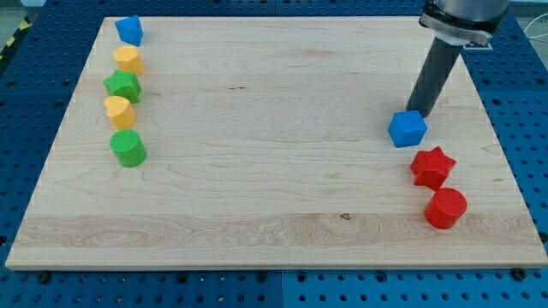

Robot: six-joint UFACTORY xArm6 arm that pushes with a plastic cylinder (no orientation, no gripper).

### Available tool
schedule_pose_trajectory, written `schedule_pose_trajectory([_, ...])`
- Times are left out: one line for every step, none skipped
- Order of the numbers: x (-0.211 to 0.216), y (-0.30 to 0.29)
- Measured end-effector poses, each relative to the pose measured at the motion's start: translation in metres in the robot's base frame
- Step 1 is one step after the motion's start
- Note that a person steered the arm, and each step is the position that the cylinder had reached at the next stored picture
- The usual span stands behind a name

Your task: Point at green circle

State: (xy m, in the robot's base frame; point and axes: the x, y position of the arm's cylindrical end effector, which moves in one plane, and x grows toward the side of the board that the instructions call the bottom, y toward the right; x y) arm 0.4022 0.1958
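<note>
The green circle [128,149] lies near the board's left edge, lowest in a column of blocks. My tip [419,111] is at the view's right, far from it, touching the top edge of a blue cube [407,128]. The dark rod rises from there toward the view's top right.
Above the green circle in the left column are a yellow block [118,111], a green star-like block [122,85], a yellow block [128,60] and a blue block [129,30]. A red star [432,166] and red circle [445,208] lie below the blue cube. The wooden board [274,171] sits on a blue perforated table.
</note>
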Motion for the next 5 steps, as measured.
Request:
schedule_pose_trajectory([-0.009,-0.044])
schedule_pose_trajectory([-0.008,-0.102])
schedule_pose_trajectory([-0.005,-0.146])
schedule_pose_trajectory([0.009,-0.189])
schedule_pose_trajectory([0.018,-0.213])
